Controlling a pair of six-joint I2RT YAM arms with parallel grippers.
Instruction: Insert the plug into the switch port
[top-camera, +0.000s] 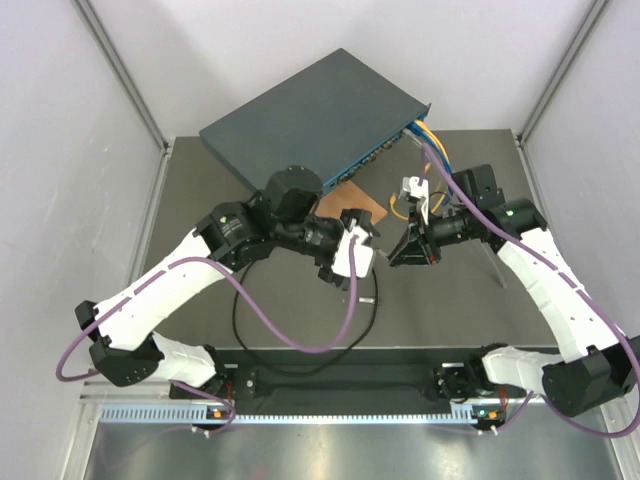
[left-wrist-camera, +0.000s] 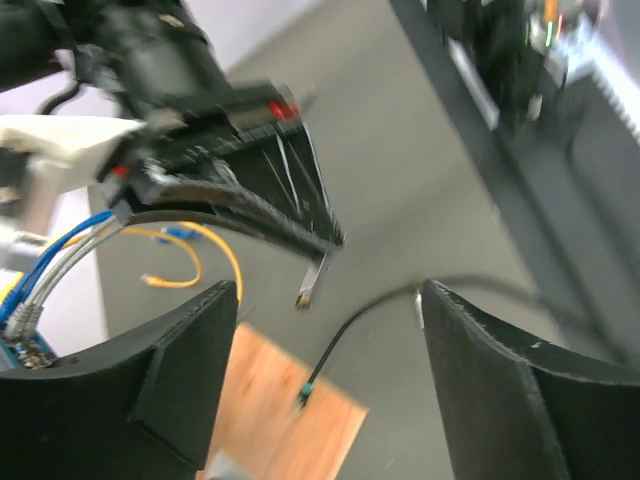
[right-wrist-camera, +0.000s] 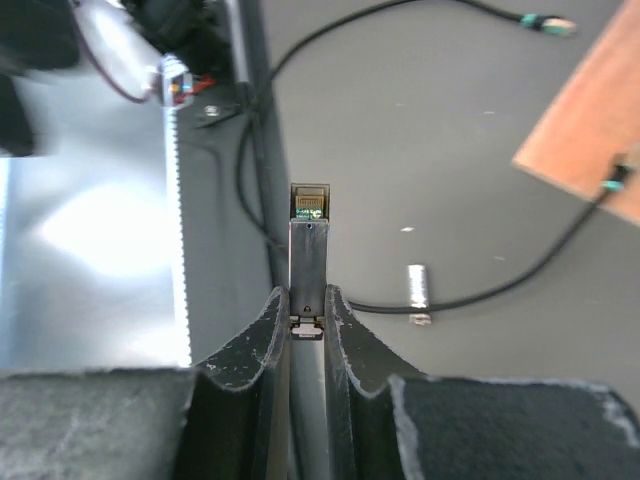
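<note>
Right gripper (right-wrist-camera: 306, 295) clamped on the plug, a narrow metal stick (right-wrist-camera: 309, 235); left gripper (left-wrist-camera: 328, 300) spread wide, nothing held.

The tip of a thin black cable (left-wrist-camera: 335, 345) is seen lying at the edge of the brown board (left-wrist-camera: 280, 420), lower centre of the left wrist view, touched by neither gripper. The switch (top-camera: 310, 115) is set at upper centre of the top view. The switch port (top-camera: 385, 150) is found in the row along its teal front face, with yellow and blue cables (top-camera: 425, 135) plugged in at the right end. A small loose silver stick (right-wrist-camera: 418, 290) is noted on the table (right-wrist-camera: 450, 120), just beside the cable.
</note>
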